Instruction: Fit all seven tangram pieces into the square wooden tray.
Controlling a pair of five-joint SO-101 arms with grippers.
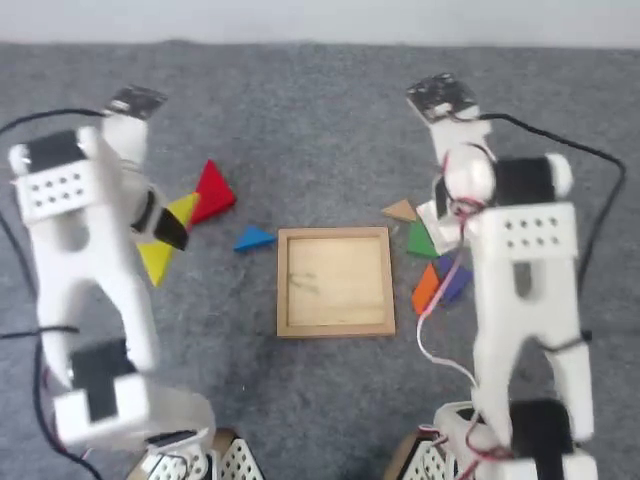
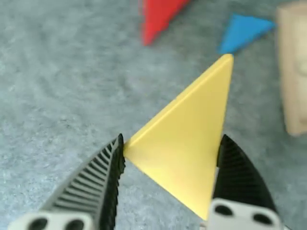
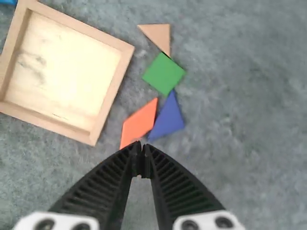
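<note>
High view first: the square wooden tray sits mid-table with nothing in it. The red triangle, small blue triangle and yellow triangle lie off to its left by the left arm. The tan triangle, green square, orange parallelogram and purple-blue triangle cluster on its right, under the right arm.

Left wrist view: the left gripper looks clamped on the yellow triangle, with one ribbed finger at a corner and the other on a straight edge. My guess is that these are thin, stiff, light painted wood with smooth faces, so they could pivot or squirt out of a corner grip. Pinching across two edges, close to the middle, seems safer. The red triangle, small blue triangle and tray sit beyond it.

Right wrist view: the right gripper is pinched closed on nothing, hanging above the carpet just next to the orange parallelogram. The purple-blue triangle, green square and tan triangle nearly touch in a line beside the tray. They lie flat on the fuzzy mat, so I'd expect getting fingers around the edges to be fiddly.

No labels or print I can read on the pieces or the tray.
</note>
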